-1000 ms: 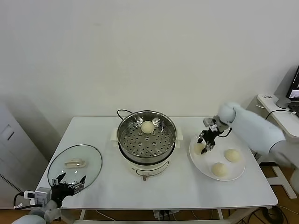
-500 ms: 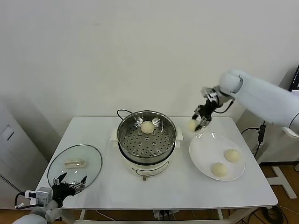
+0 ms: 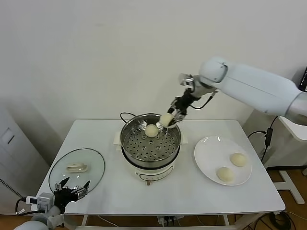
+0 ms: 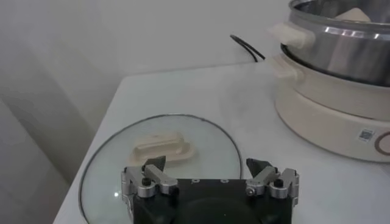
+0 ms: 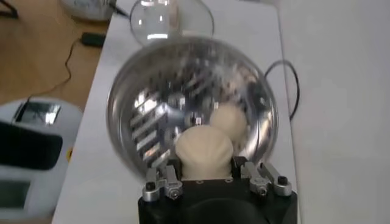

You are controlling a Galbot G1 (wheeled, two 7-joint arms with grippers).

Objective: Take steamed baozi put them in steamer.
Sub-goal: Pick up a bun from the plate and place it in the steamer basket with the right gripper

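Note:
My right gripper (image 3: 169, 119) hangs over the far right rim of the steel steamer (image 3: 129, 130), shut on a pale baozi (image 3: 166, 119). In the right wrist view that baozi (image 5: 204, 152) fills the jaws above the steamer (image 5: 125, 91). A second baozi (image 3: 151, 130) lies on the perforated floor at the back, and the right wrist view shows this baozi (image 5: 229, 120) just beyond the held one. Two more baozi (image 3: 238, 159) (image 3: 225, 174) rest on the white plate (image 3: 206, 153). My left gripper (image 3: 71, 187) stays open and empty at the table's front left corner.
The glass lid (image 3: 93, 160) with its white handle lies flat at the front left, right ahead of the left gripper (image 4: 206, 167) in the left wrist view. A black cord (image 3: 125, 115) runs behind the cream pot body (image 3: 148, 175). A wall stands behind the table.
My right arm has lifted a baozi off the white plate and carried it left and up to above the steamer's far right rim. The left arm has stayed put.

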